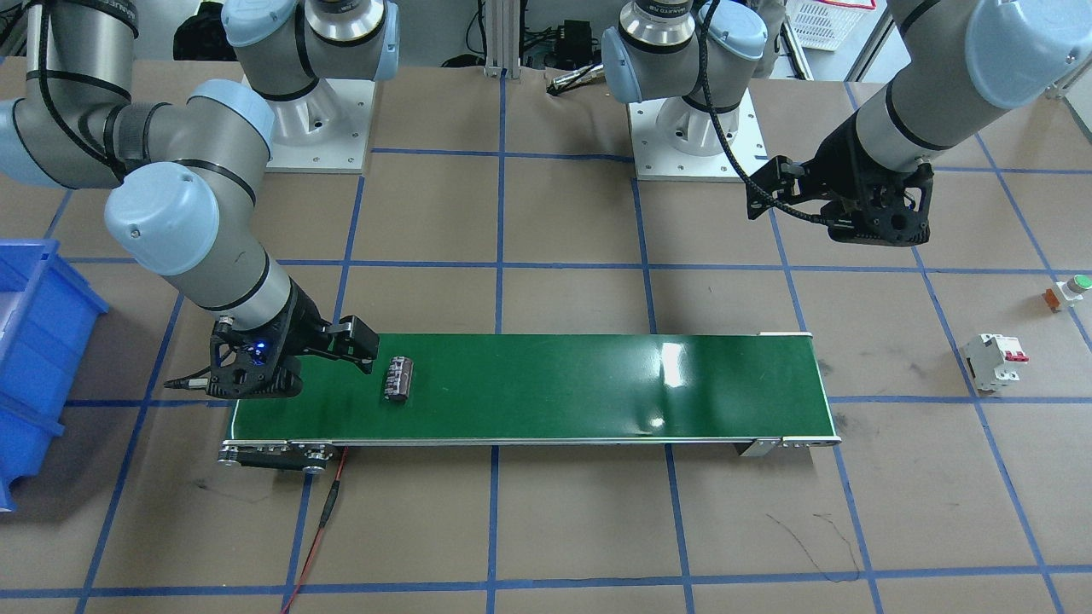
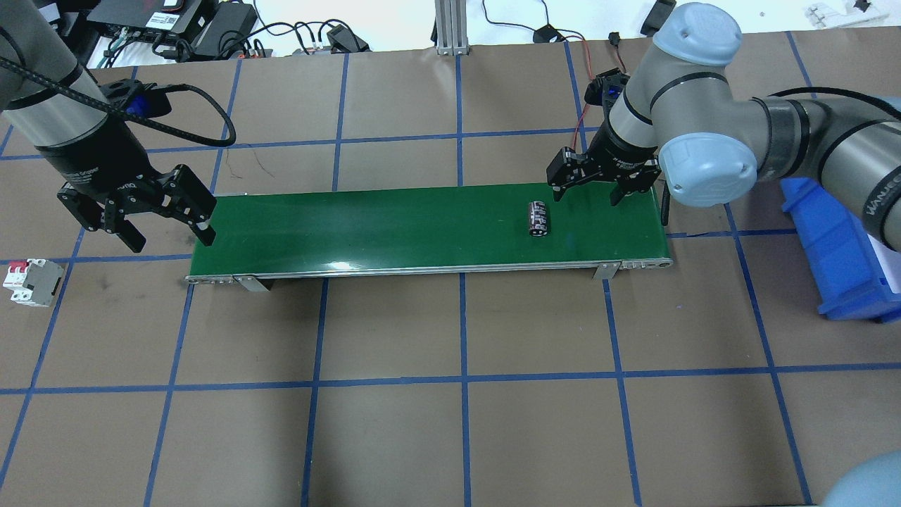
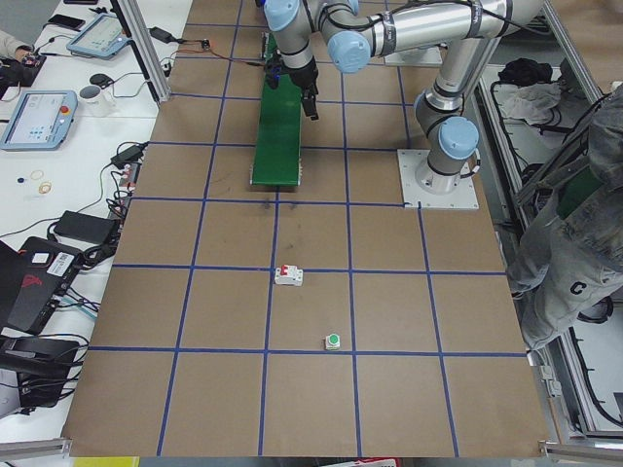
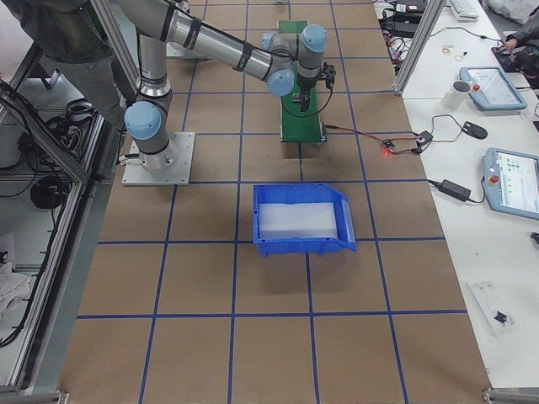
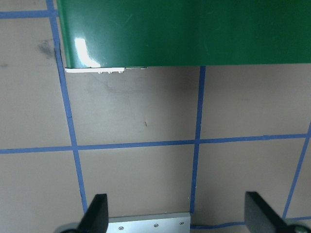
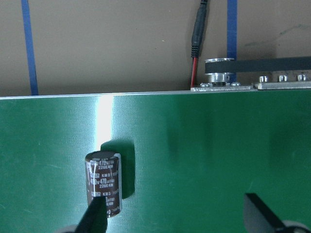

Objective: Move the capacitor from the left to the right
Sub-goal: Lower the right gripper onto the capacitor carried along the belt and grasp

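The capacitor (image 2: 540, 218), a small black cylinder with pale markings, lies on its side on the green conveyor belt (image 2: 387, 225) near the belt's right end. It also shows in the front view (image 1: 398, 379) and the right wrist view (image 6: 103, 182). My right gripper (image 2: 588, 197) is open and empty above the belt's right end, just right of the capacitor. In the right wrist view (image 6: 177, 216) the capacitor lies right by one fingertip (image 6: 95, 216). My left gripper (image 2: 169, 236) is open and empty over the table at the belt's left end; it shows in the left wrist view (image 5: 177, 216).
A blue bin (image 2: 838, 253) stands on the table right of the belt. A white breaker with red switches (image 2: 28, 282) lies at the far left, and a green-topped push button (image 1: 1071, 288) beyond it. A red cable (image 1: 320, 529) runs from the belt's right end.
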`<state>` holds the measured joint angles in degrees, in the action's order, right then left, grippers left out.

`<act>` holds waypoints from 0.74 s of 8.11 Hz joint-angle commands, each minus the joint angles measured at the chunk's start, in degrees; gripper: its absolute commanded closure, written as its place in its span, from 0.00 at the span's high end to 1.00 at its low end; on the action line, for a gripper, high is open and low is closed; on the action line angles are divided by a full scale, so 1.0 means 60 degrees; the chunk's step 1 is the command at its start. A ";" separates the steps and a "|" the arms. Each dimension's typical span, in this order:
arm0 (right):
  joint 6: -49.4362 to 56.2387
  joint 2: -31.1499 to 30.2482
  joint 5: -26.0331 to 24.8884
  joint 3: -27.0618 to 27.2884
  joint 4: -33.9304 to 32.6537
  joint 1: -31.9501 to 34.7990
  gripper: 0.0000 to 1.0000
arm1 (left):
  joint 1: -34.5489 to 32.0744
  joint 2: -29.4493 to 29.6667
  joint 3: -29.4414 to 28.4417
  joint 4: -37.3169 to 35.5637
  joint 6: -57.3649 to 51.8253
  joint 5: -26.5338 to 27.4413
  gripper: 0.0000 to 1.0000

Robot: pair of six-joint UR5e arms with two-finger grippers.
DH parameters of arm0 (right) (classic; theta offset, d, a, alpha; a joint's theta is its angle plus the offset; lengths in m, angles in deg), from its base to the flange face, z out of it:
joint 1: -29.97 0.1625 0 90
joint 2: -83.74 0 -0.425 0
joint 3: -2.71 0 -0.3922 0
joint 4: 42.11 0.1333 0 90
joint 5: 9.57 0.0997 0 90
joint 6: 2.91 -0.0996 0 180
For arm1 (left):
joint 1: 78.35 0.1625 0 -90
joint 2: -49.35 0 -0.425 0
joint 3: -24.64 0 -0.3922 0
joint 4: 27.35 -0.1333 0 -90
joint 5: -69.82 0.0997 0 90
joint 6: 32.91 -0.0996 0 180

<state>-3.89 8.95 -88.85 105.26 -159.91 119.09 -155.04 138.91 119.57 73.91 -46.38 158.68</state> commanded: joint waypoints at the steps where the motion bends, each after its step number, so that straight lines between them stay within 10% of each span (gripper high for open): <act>1: 0.0017 0.0276 -0.0073 0.0002 -0.0010 0.0000 0.97 | -0.0006 0.0000 0.0000 -0.0001 0.0004 0.0000 1.00; 6: 0.0061 0.0321 -0.0248 0.0002 0.0034 0.0000 0.84 | -0.0006 0.0000 0.0000 -0.0001 0.0004 -0.0015 1.00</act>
<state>-3.71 10.80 -89.97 105.27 -159.78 119.09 -155.08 138.91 119.57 73.90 -46.35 158.61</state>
